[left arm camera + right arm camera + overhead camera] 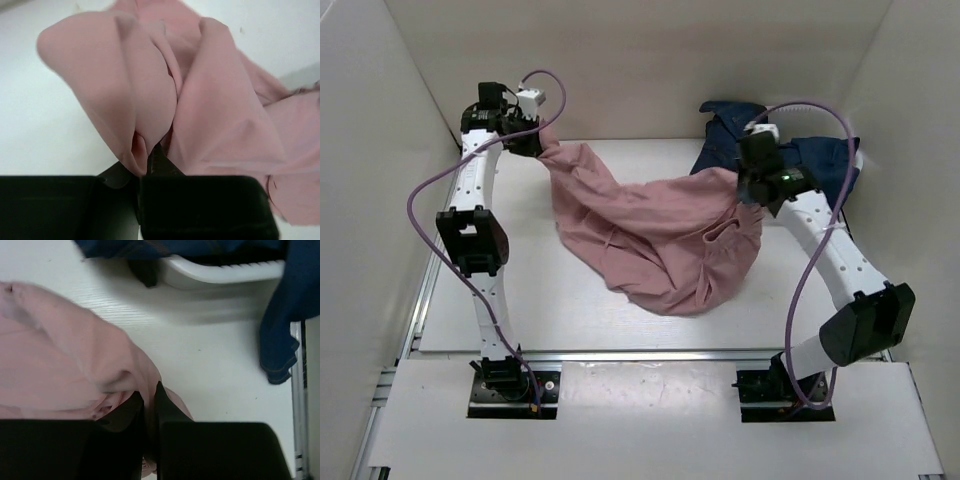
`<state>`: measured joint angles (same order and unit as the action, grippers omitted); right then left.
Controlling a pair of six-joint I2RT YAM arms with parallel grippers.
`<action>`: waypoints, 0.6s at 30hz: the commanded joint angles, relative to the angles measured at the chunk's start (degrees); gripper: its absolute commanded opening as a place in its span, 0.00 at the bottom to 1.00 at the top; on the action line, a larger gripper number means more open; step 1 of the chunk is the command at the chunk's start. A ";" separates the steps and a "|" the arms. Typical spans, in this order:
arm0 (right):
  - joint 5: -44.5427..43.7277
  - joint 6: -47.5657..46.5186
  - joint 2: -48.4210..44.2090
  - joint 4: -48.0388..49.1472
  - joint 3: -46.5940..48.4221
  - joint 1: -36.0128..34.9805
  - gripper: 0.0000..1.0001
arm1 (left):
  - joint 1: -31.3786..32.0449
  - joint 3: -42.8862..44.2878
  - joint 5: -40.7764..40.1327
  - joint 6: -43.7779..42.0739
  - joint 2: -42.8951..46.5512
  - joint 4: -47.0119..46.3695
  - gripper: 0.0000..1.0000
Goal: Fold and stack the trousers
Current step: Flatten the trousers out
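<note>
The dusty-pink trousers hang stretched between my two grippers, sagging onto the table in a crumpled heap at the middle. My left gripper is at the far left, shut on one end of the trousers; in the left wrist view the cloth is pinched between the black fingers. My right gripper is at the right, shut on the other end; in the right wrist view the pink cloth runs between its fingers.
A white basket with dark blue garments stands at the back right, one blue piece hanging over its rim. White walls enclose the table on three sides. A metal rail runs along the near edge.
</note>
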<state>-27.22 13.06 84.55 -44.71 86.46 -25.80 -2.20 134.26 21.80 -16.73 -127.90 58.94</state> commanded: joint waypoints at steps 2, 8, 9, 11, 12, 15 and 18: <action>11.05 4.59 -4.04 0.95 -1.89 7.77 0.00 | 2.10 2.75 -1.59 3.72 4.77 -10.41 0.15; 11.05 16.47 -9.49 -8.61 -10.86 20.16 0.20 | 9.39 6.80 -5.37 3.11 -4.62 -12.44 0.79; 11.05 16.47 -9.49 -10.12 -10.87 21.66 0.58 | 9.93 6.11 -5.37 3.11 -5.34 -12.44 0.90; 10.35 16.48 -9.49 -11.97 -11.66 26.92 0.80 | 9.93 4.19 -7.20 2.58 -5.35 -11.74 1.00; 10.35 15.78 -9.49 -11.98 -12.18 30.95 0.91 | 9.93 3.04 -8.00 2.58 -4.65 -10.96 1.00; 14.21 13.66 -11.33 -11.98 -10.18 35.55 0.96 | 7.66 -3.63 -9.85 0.65 1.12 -9.64 1.00; 15.17 12.87 -15.10 -12.68 -8.32 36.09 0.96 | 4.05 -13.27 -11.43 0.65 7.89 -9.11 1.00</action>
<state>-15.27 26.74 74.98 -55.77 74.72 10.41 7.25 126.56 14.06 -15.42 -130.52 47.99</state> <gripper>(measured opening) 0.955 0.998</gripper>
